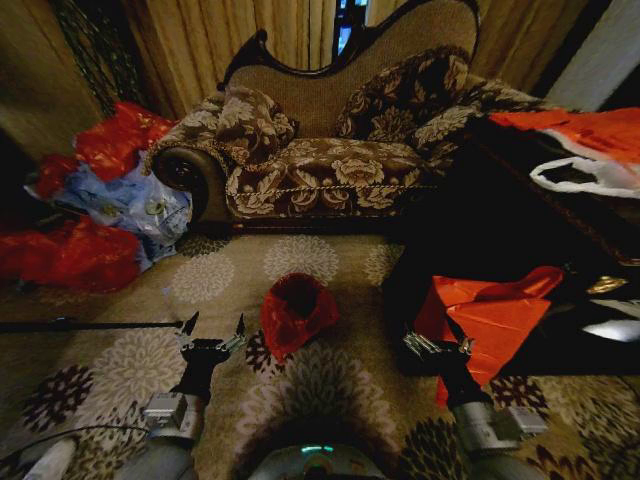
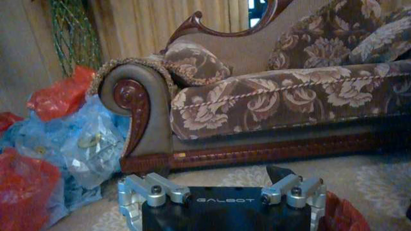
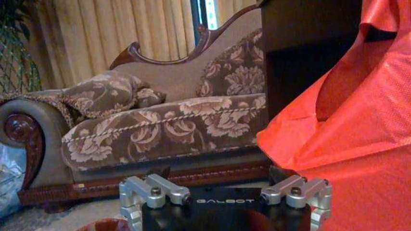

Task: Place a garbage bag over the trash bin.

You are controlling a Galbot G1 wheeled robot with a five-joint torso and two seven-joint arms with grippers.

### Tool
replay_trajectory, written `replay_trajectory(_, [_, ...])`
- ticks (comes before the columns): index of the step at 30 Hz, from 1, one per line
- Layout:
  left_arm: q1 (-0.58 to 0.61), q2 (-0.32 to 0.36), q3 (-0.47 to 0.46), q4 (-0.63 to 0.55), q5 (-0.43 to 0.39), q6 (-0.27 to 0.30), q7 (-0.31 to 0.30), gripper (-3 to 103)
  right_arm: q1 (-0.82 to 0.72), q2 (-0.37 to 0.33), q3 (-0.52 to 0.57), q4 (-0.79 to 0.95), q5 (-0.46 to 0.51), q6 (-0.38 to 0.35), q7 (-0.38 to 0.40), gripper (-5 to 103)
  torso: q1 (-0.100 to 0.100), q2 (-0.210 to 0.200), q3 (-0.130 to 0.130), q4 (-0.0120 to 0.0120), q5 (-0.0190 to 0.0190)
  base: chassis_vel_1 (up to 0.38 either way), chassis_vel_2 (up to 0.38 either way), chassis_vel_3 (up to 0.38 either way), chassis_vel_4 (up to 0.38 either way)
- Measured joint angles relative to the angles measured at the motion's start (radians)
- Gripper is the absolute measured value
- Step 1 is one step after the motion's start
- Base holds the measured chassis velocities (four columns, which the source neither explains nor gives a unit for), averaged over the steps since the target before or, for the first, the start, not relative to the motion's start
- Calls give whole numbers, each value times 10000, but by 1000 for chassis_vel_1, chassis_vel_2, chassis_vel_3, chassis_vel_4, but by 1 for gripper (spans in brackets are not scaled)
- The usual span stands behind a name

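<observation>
The garbage bag (image 1: 295, 312), shiny crinkly red plastic, stands on the carpet in a rounded tub shape with its mouth open upward. The trash bin is hidden inside it; no black shows. My left gripper (image 1: 214, 328) hangs open just left of the bag, a short gap away, and holds nothing. My right gripper (image 1: 438, 342) is open to the right of the bag, farther off, right in front of a stiff orange-red bag (image 1: 490, 315). An edge of the garbage bag (image 2: 341, 215) shows beside the left gripper in the left wrist view, and the garbage bag's rim (image 3: 108, 224) appears low in the right wrist view.
A patterned sofa (image 1: 330, 150) stands behind the bag. Heaped red and blue bags (image 1: 110, 205) lie on the floor at the left. A dark cabinet (image 1: 500, 215) with red and white bags on top stands at the right. A dark rod (image 1: 90, 324) lies on the carpet at the left.
</observation>
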Motion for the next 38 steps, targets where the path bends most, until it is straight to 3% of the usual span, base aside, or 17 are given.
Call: replay_trajectory(38, [0, 0, 0, 0, 0, 0, 0, 100, 0, 0, 0, 0, 0, 0, 0, 100, 0, 0, 0, 0, 0, 0, 0, 0, 0])
